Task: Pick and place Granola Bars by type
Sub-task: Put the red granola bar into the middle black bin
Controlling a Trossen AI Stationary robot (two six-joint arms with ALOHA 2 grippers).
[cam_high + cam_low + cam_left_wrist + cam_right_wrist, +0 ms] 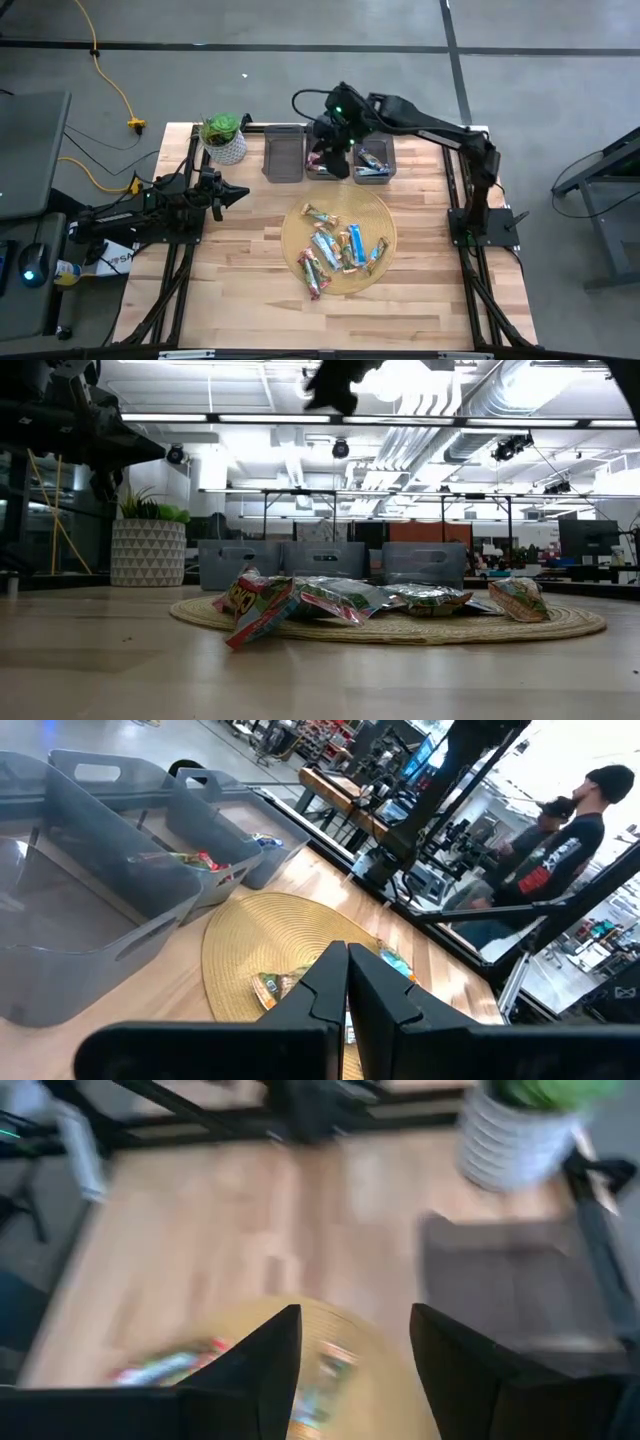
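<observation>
Several granola bars in blue, red and multicoloured wrappers lie on a round woven mat at mid-table. One red-wrapped bar lies in the middle grey bin. Blue bars lie in the right bin. My right gripper hangs high over the middle bin, open, with nothing between its fingers. My left gripper waits shut at the table's left, pointing level toward the mat and touching nothing.
A third grey bin stands to the left of the other two, with nothing in it. A potted plant stands at the far left corner. Bare wood lies near and to the left of the mat. A person stands beyond the table.
</observation>
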